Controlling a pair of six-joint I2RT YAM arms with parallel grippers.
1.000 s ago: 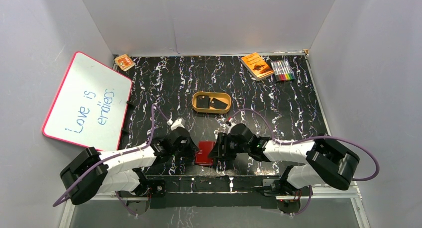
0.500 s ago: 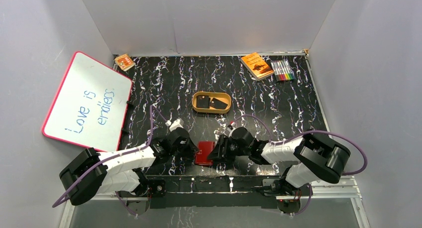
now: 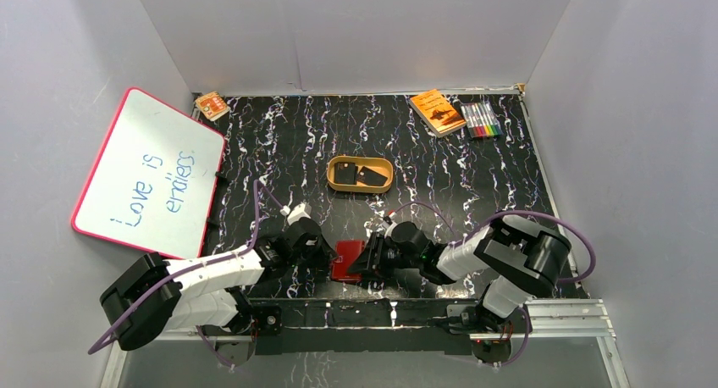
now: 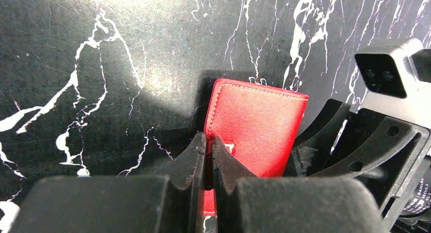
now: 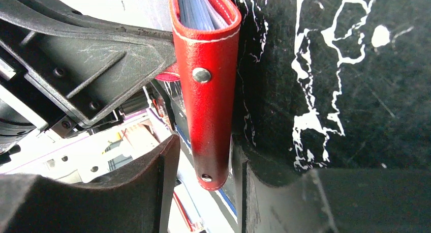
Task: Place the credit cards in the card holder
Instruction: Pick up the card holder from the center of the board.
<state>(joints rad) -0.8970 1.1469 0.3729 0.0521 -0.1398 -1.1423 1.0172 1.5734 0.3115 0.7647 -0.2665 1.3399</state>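
Both arms lie low over the tabletop (image 3: 474,168), angled inward. The left tool (image 4: 208,144) is pinched together on the card holder's (image 4: 259,121) edge. The right tool (image 5: 203,151) straddles its spine, fingers apart.

From above, the wallet (image 3: 345,261) shows only as a red patch between the two wrists, and both its side edges lie under them. In the left wrist view its lower part is lost behind the left jaws and its right edge behind the right jaws. In the right wrist view the wallet's open end shows near the top edge, with plastic sleeves inside. The cards (image 3: 360,175) in the dish (image 3: 330,174) are two in number. The booklet's (image 3: 438,111) print is unreadable. The orange item (image 3: 212,106) at the counter's (image 3: 279,142) far left is too small to name.
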